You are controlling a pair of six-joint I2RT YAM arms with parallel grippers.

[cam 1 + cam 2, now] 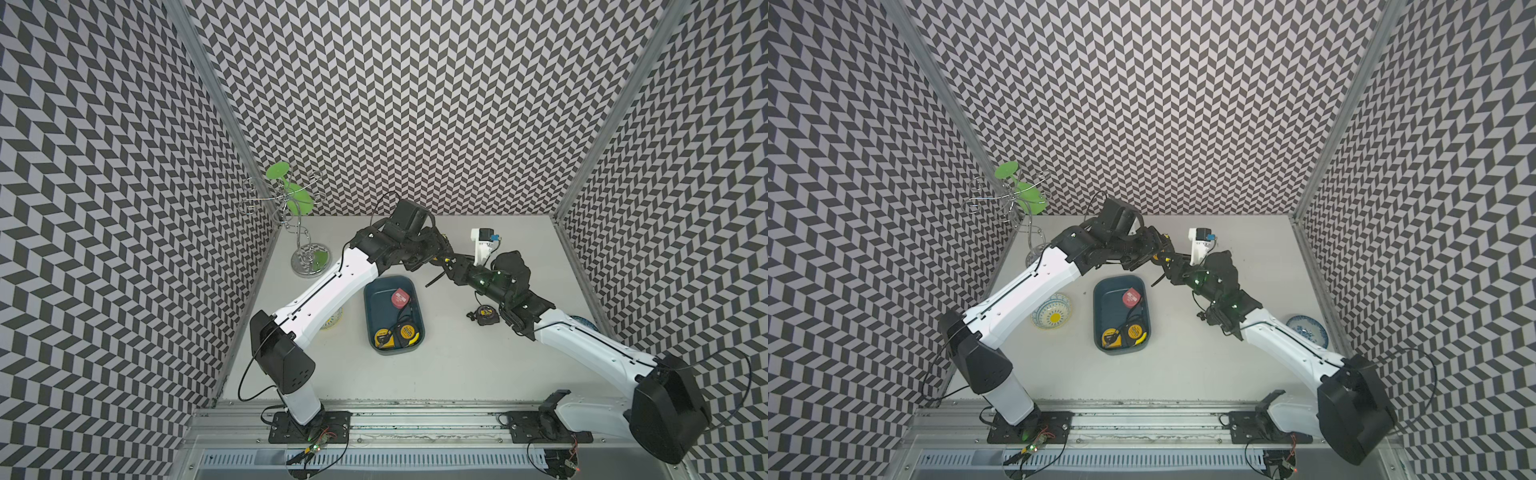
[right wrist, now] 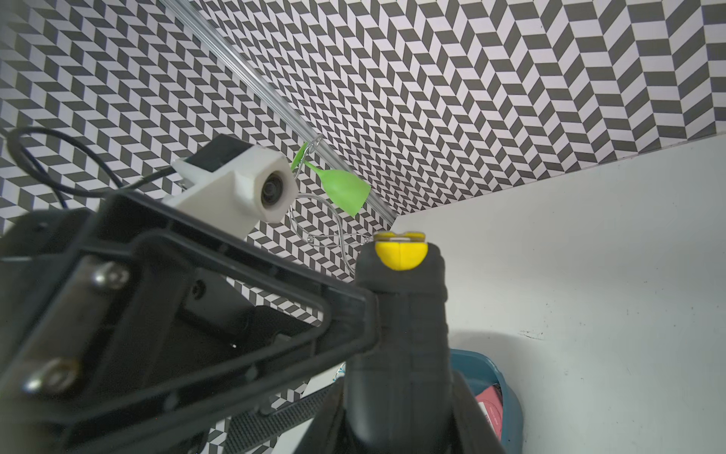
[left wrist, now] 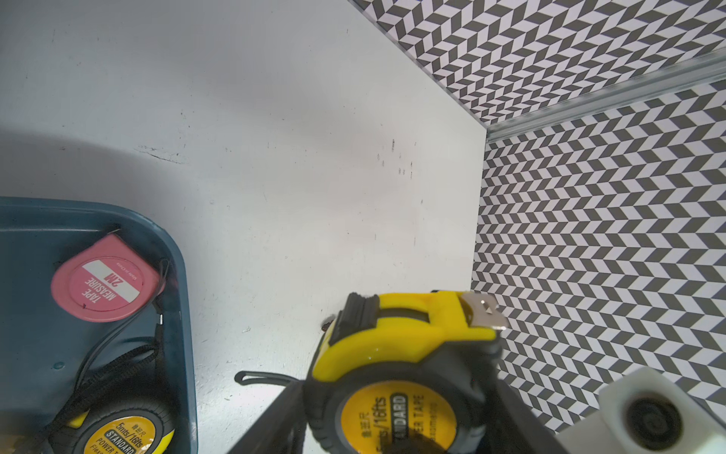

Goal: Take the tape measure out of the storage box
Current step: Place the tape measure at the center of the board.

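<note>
The yellow-and-black tape measure (image 3: pixel 396 353) hangs in the air behind the storage box (image 1: pixel 370 307), small in both top views (image 1: pixel 446 260). My left gripper (image 3: pixel 396 408) holds it by its edges. My right gripper (image 2: pixel 398 416) is shut on its black body (image 2: pixel 398 314) from the other side, and a left finger (image 2: pixel 345 314) touches it there. The dark teal box still holds a red tape measure (image 1: pixel 400 297) and two yellow ones (image 1: pixel 384 337) (image 1: pixel 408 332). Another tape measure (image 1: pixel 484 313) lies on the table beside the right arm.
A wire stand (image 1: pixel 307 257) with green cups (image 1: pixel 286 183) stands at the back left corner. A yellow-patterned dish (image 1: pixel 1052 311) sits left of the box, under the left arm. A blue-patterned dish (image 1: pixel 1307 330) sits by the right wall. Patterned walls close three sides.
</note>
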